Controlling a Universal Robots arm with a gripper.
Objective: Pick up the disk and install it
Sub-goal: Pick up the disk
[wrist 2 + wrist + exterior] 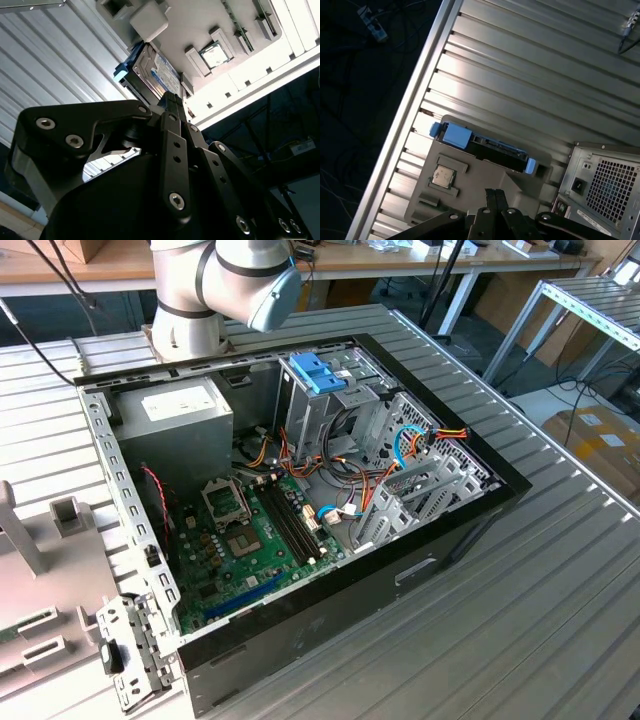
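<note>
Disk with blue rails, lying in grey tray on ribbed table, gripper near it, jaws together, empty, computer case beside tray.

Silver disk with white-and-blue label and light-blue rails, pale grey tray, ribbed silver counter, green motherboard, black-framed case, blue latch
</note>
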